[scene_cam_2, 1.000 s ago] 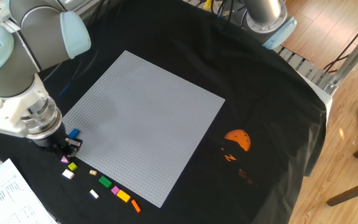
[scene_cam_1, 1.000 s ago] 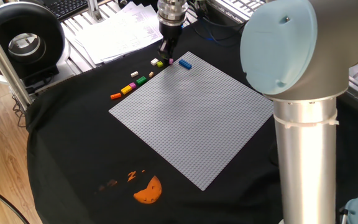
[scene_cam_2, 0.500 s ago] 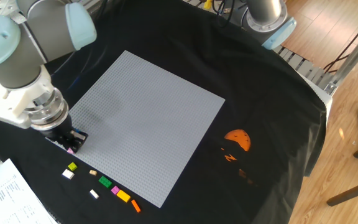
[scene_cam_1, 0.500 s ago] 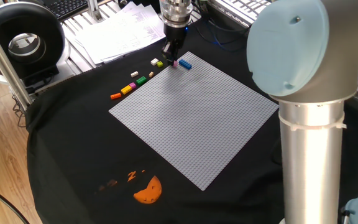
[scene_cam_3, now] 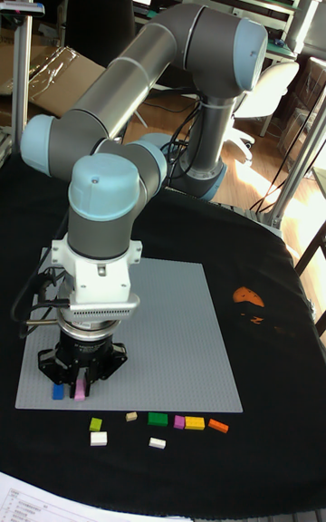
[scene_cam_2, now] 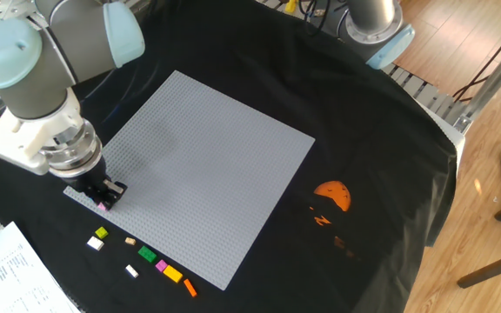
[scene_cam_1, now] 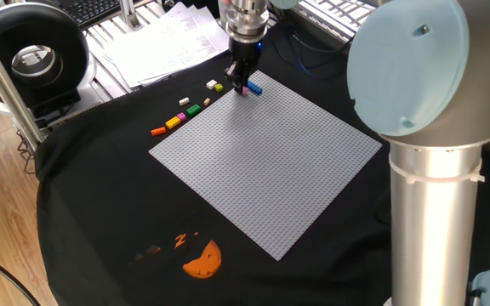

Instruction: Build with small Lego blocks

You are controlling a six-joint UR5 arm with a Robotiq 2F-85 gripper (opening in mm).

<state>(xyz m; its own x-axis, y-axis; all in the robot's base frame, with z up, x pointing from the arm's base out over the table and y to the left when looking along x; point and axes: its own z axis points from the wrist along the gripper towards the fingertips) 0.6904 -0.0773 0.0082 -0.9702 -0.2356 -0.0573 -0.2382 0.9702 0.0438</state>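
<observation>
Claw (scene_cam_3: pixel 80 388): pinched on a small pink brick (scene_cam_3: pixel 81 390), at the corner of the grey studded baseplate (scene_cam_1: pixel 266 161), beside a blue brick (scene_cam_3: pixel 58 391). Loose glossy bricks (scene_cam_2: pixel 142 265): a row on black cloth surface (scene_cam_2: pixel 390 156) just off the plate's edge.

Claw (scene_cam_3: pixel 81 384) low over grey baseplate (scene_cam_3: pixel 172 341) near edge, pinching pink brick (scene_cam_3: pixel 81 389); blue brick (scene_cam_3: pixel 58 391) just beside. Loose bricks (scene_cam_3: pixel 158 419) on black cloth (scene_cam_3: pixel 272 449).
</observation>
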